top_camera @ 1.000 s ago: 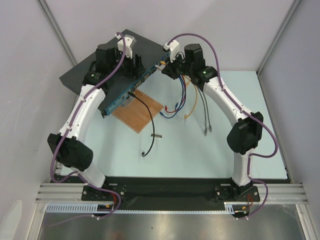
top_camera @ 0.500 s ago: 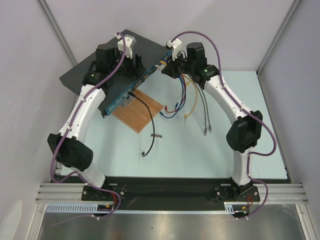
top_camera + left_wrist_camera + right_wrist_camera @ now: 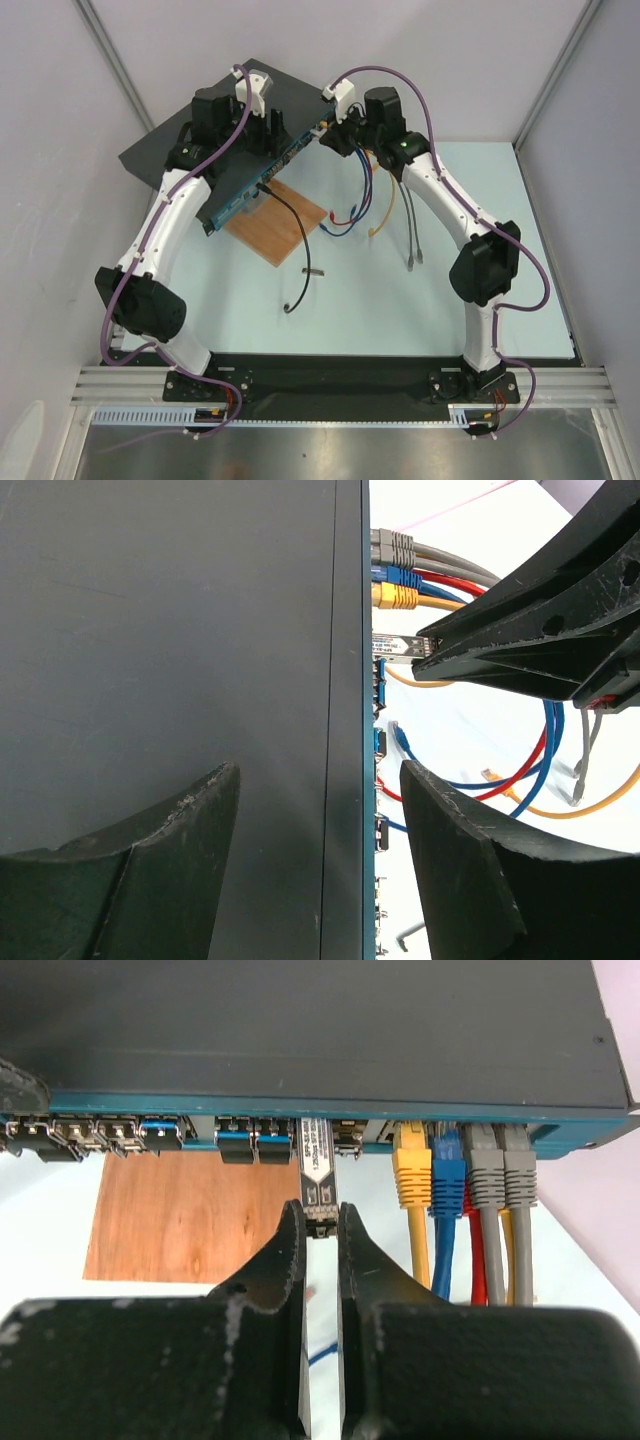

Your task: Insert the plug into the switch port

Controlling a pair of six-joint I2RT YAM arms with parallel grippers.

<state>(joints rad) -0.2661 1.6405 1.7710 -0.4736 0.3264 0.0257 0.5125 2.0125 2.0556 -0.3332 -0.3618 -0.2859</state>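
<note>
The switch [image 3: 200, 135] is a flat dark box at the back left, its blue port face [image 3: 330, 1108] toward the right arm. The plug [image 3: 318, 1175], a slim metal module with a label, has its front end inside a port and its rear end sticking out. My right gripper [image 3: 320, 1222] is shut on the plug's rear end; it shows in the top view [image 3: 333, 130] at the switch's right end. My left gripper [image 3: 318, 780] is open, one finger over the switch's top [image 3: 180, 630] and one in front of the port face.
Yellow [image 3: 411, 1175], blue, red and grey cables are plugged in right of the plug and trail over the table [image 3: 380, 215]. A brown wooden board [image 3: 275, 220] lies under the switch's front. A black cable [image 3: 298, 255] runs from the port face.
My right gripper has moved a little left toward the switch face with the plug. The left arm has not moved.
</note>
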